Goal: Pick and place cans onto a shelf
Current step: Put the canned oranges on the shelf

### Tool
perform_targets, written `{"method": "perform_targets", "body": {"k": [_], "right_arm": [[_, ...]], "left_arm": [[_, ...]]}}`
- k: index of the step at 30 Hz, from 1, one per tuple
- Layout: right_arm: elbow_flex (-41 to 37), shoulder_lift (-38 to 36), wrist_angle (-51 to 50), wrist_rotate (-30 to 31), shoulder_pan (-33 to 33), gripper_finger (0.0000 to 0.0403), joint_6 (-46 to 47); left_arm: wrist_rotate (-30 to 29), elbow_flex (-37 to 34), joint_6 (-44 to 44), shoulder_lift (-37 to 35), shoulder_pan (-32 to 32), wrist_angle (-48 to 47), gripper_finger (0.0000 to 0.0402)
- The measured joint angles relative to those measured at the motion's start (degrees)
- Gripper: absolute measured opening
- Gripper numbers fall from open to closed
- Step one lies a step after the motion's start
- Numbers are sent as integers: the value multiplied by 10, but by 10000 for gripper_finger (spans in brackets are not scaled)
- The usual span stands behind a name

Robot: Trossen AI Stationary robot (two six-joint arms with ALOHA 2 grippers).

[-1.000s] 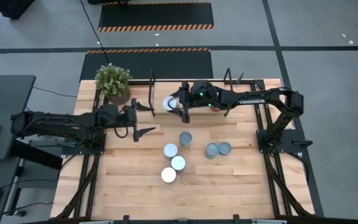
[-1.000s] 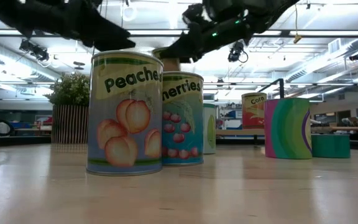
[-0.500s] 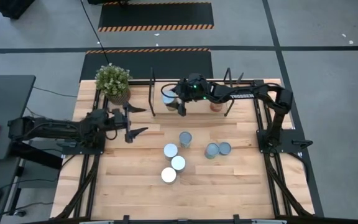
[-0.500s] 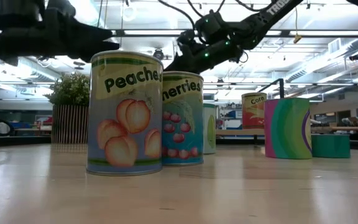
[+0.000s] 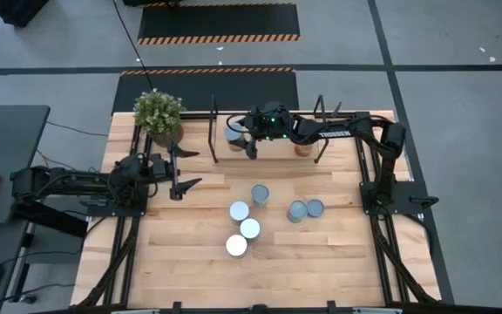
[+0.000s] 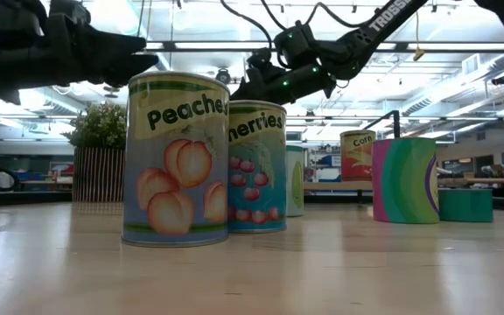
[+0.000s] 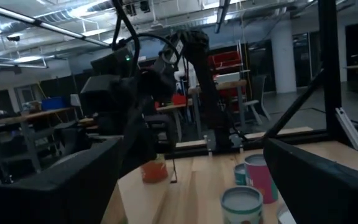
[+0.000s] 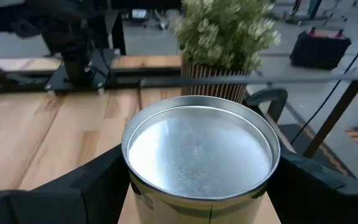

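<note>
My right gripper (image 5: 239, 137) reaches from the table's right side to the left end of the shelf (image 5: 277, 151) at the far edge and is shut on a can (image 8: 199, 149) with a shiny silver top. A brownish can (image 5: 301, 148) stands on the shelf farther right. Several more cans stand upright on the tabletop around mid-table (image 5: 260, 194), (image 5: 239, 210), (image 5: 305, 209). My left gripper (image 5: 190, 168) hovers open at the table's left, with nothing between its fingers. My right gripper pinches the can between its two fingers, one on each opposite side of the wall just below the rim (image 8: 133, 186). The fingers come in roughly level from the table's right side. The can stays upright over the shelf's board; I cannot tell whether its bottom rests there.
A potted plant (image 5: 158, 115) stands at the far left corner, just beyond the shelf's left black end frame (image 5: 213, 129). In the low view the peaches can (image 6: 176, 157) and cherries can (image 6: 256, 166) fill the foreground. Bare wood lies along the near edge.
My right gripper has carried the can toward the far edge, down to the shelf's left end, keeping it upright. My left gripper has drawn back toward the table's left edge and tipped its open fingers upward.
</note>
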Motion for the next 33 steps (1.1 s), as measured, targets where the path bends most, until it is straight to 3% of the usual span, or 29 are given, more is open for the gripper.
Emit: {"method": "perform_targets", "body": {"k": [12,21,33], "right_arm": [[0,61,37,-1,-6,328,3],[0,63,29,2,-16,329,1],[0,62,-20,9,-23,390,0]], "left_arm": [[-4,0,-57,1,3,-40,395],[-6,0,-60,1,3,-39,395],[-7,0,-56,1,3,-37,396]]}}
